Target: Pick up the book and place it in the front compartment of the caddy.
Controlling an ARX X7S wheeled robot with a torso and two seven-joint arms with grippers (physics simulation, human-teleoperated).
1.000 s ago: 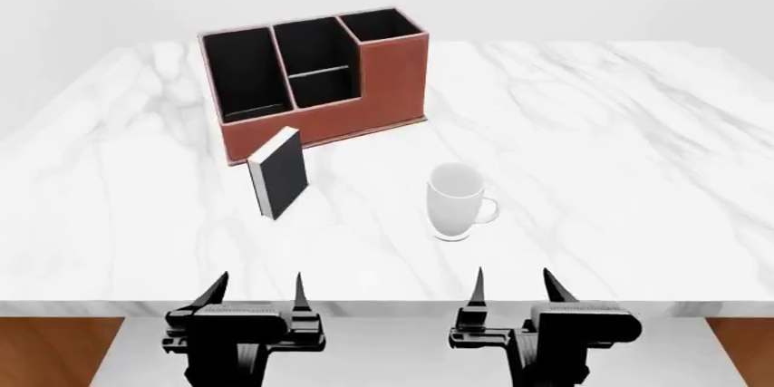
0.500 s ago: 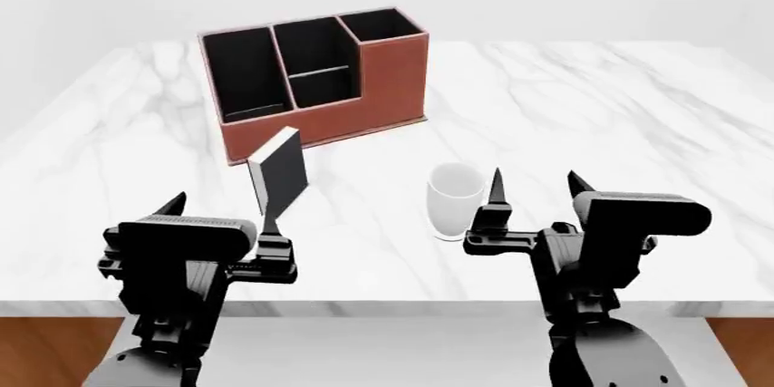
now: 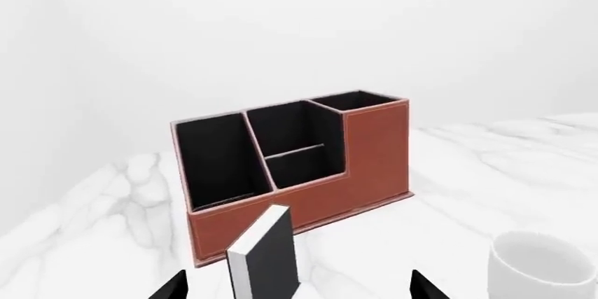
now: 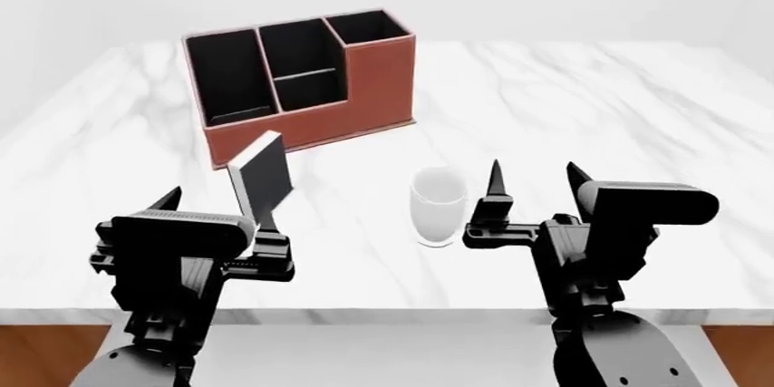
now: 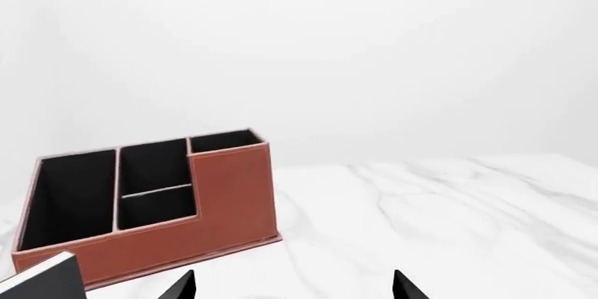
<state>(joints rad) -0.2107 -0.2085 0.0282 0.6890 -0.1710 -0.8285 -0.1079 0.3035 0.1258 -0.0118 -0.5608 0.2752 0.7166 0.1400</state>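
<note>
The black book point(image 4: 261, 178) stands upright on the marble table, just in front of the caddy's low front wall. It also shows in the left wrist view point(image 3: 266, 257) and at the edge of the right wrist view point(image 5: 42, 279). The reddish-brown caddy point(image 4: 303, 74) stands at the back left, black inside, with several cells; it shows in the left wrist view point(image 3: 299, 166) and the right wrist view point(image 5: 159, 204). My left gripper point(image 4: 212, 210) is open and empty, just short of the book. My right gripper point(image 4: 532, 183) is open and empty, near the mug.
A white mug point(image 4: 438, 206) stands right of the book, partly in the left wrist view point(image 3: 542, 267). The marble table point(image 4: 604, 106) stretches wide to the right; its front edge lies under my arms.
Both arms have risen from the table's front edge and moved forward over it. The head view has shifted slightly, so the caddy sits further left.
</note>
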